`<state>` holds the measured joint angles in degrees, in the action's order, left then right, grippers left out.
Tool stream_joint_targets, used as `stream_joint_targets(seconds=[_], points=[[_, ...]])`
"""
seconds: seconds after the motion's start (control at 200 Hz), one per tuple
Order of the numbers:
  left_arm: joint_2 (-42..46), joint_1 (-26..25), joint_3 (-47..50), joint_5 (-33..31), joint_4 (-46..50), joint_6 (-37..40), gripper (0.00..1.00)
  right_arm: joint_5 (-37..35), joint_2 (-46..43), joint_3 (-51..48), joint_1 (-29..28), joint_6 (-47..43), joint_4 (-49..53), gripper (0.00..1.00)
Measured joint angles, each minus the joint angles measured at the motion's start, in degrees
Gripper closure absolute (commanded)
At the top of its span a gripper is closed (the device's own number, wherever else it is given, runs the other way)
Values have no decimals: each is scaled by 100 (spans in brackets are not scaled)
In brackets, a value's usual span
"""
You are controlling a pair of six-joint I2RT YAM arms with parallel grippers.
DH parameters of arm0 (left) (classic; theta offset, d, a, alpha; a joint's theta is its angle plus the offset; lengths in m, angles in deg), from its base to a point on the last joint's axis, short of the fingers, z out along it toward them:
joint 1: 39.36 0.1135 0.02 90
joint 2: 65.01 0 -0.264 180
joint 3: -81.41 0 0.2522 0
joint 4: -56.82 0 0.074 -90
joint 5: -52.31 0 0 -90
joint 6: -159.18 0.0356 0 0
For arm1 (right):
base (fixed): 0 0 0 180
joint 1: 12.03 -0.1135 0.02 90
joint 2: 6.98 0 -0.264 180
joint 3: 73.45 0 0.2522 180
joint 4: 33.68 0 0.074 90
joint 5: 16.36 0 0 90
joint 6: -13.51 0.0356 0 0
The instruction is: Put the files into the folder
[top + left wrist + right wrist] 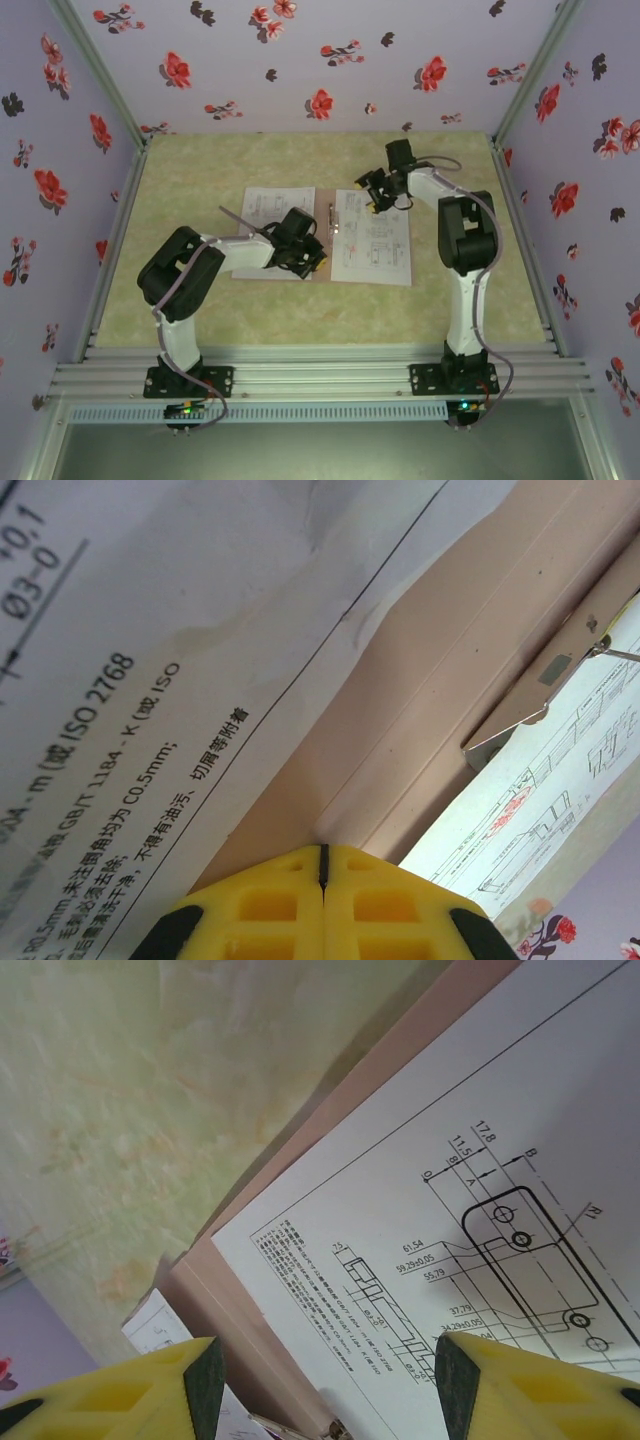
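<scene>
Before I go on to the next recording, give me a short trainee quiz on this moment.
1. True or false: the left gripper has its jaws wide open.
2. The drawing sheet ahead of the right gripper lies on: A) bare table, B) the pinkish-brown folder, C) a stack of books.
3. How many printed sheets lie face-up in the top view?
Key: 1 false, they are shut. 2 B. 3 two: the left sheet and the right sheet.
</scene>
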<state>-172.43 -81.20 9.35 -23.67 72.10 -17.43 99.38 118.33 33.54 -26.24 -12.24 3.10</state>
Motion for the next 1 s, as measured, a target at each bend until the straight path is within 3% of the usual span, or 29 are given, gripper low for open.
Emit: stream_joint_targets(seconds=[0.515, 0.73, 1.0], points=[[0, 0, 0, 0, 4, 17, 100, 125, 269, 210, -111, 9, 4, 40], [0, 0, 0, 0, 4, 17, 100, 28, -31, 131, -138, 195, -2, 40], [-2, 0, -7, 0, 11, 17, 100, -50, -562, 151, -433, 479, -389, 62]])
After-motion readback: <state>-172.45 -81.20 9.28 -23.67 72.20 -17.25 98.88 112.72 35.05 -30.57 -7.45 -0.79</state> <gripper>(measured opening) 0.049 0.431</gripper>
